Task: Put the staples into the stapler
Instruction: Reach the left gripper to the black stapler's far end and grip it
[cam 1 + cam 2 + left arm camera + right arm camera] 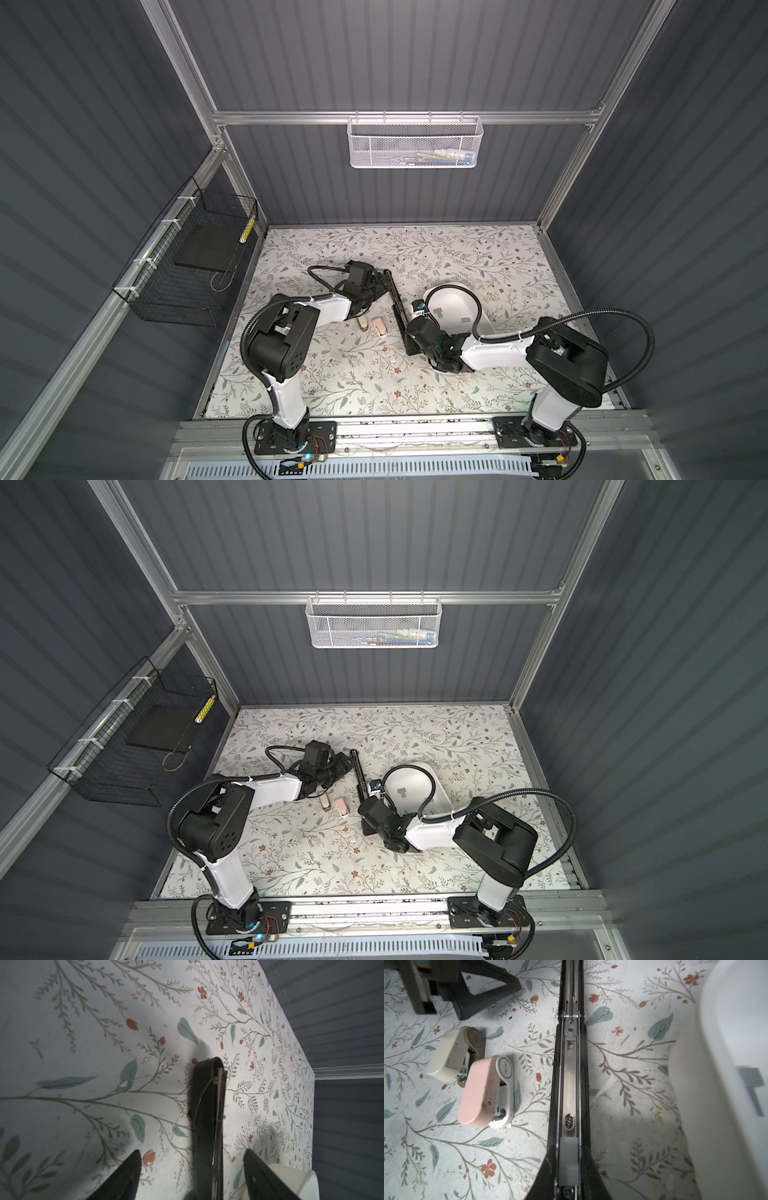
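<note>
You look mid-task: right gripper (pixel 569 1176) clamped on the near end of the open stapler (pixel 571 1076), left gripper (pixel 192 1152) spread wide astride its far arm; next, close the left gripper on that arm to swing the stapler shut.

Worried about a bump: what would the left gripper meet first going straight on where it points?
Likely the black stapler, whose arm lies between the open fingers of the left gripper, though depth is unclear.

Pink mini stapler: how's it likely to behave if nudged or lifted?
The pink stapler looks small and plastic-shelled, so probably light and easy to slide on the floral mat. It sits on a flat base, so rolling seems unlikely. Its rounded top may slip from a pinch.
</note>
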Robot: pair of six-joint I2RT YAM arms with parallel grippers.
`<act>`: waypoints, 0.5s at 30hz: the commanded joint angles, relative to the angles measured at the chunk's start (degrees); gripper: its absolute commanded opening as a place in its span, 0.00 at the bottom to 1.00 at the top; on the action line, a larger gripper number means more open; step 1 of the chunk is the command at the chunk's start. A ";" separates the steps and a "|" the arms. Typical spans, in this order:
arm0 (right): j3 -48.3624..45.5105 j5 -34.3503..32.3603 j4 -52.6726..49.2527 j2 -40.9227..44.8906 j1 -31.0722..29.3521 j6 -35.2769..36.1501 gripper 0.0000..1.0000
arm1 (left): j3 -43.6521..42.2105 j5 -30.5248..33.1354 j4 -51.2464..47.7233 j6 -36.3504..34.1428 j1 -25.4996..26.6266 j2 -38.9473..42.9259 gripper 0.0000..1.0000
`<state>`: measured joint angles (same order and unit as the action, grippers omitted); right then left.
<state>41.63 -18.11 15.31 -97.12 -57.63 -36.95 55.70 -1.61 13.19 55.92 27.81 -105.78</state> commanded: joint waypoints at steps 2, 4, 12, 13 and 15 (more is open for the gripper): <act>-1.06 2.86 1.86 -0.25 0.13 -1.46 0.05 | 2.88 -1.03 -1.07 0.20 0.21 -2.06 0.78; -1.06 3.25 1.97 -0.34 0.23 -1.13 0.04 | 4.14 -1.25 -1.86 -0.09 0.22 -3.15 0.77; -1.86 3.22 2.05 0.65 0.70 -1.24 0.04 | 6.17 -4.70 -0.36 -0.46 0.18 -6.59 0.75; -1.98 3.54 2.31 0.53 0.67 -1.28 0.03 | 6.10 -4.70 -0.28 -0.46 0.19 -6.72 0.75; -2.22 4.08 2.79 0.27 0.74 -1.20 0.03 | 6.19 -4.72 -0.28 -0.59 0.20 -7.11 0.75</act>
<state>40.51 -15.90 18.00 -97.06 -57.04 -37.52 60.99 -5.04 13.80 55.94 27.81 -111.15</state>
